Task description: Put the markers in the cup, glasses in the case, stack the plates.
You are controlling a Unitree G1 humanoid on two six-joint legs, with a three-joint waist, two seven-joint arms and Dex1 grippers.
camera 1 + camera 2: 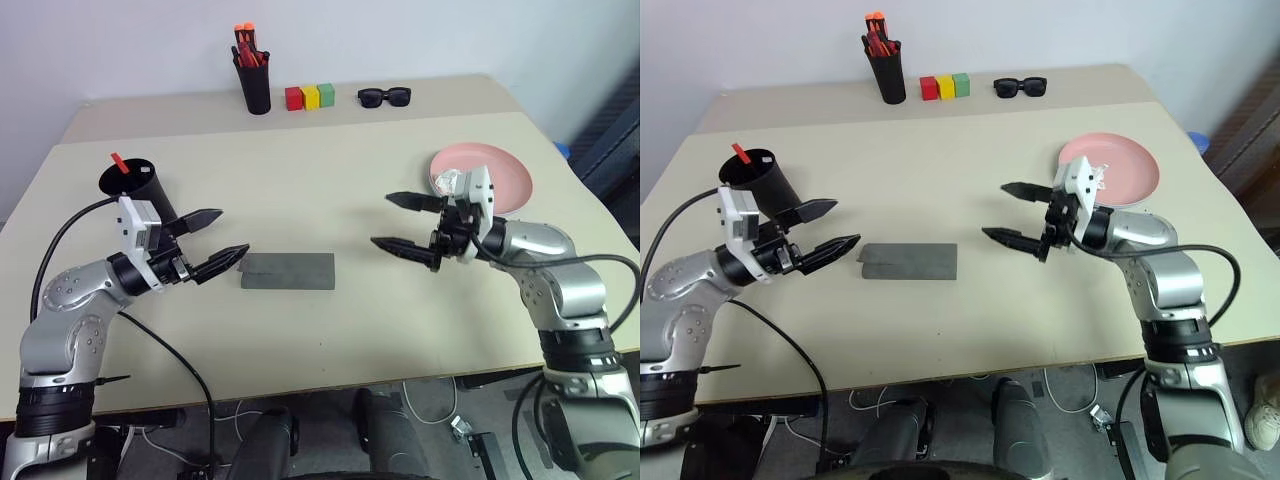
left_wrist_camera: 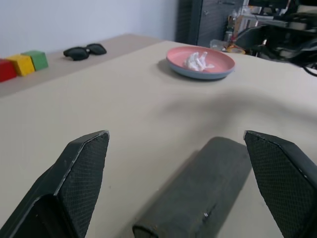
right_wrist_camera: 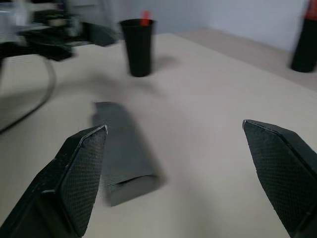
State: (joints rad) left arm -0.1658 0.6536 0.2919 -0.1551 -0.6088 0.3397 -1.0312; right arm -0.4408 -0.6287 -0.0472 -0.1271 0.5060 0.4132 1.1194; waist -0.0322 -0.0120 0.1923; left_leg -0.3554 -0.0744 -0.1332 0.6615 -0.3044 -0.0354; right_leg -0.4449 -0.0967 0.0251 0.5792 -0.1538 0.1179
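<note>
Cup (image 1: 134, 184) stands at the far left of our bench (image 1: 330, 330), a red-capped marker (image 1: 119, 162) poking above its rim, so we judge at least one marker is already stowed; we cannot see the white one. Just beside the cup, our left gripper (image 1: 213, 241) hangs with its fingers spread wide and nothing between them, pointing toward the middle of the bench. There the grey case (image 1: 288, 271) lies flat with its lid down, between our two grippers and touched by neither. We cannot tell whether the wire-frame glasses are inside it. Our right gripper (image 1: 397, 221) faces the left one across the case, fingers likewise apart and empty. Behind it, near the right edge, the pink plate (image 1: 505, 180) sits on the light blue plate (image 2: 195, 74), whose rim shows beneath it from the left wrist, so we judge the stack made; something white and crumpled (image 2: 197, 60) rests on top. Along the back stand a pen holder (image 1: 253, 85) with orange-tipped pens, three coloured blocks (image 1: 309, 97) and black sunglasses (image 1: 384, 96), none of them ours to move.
</note>
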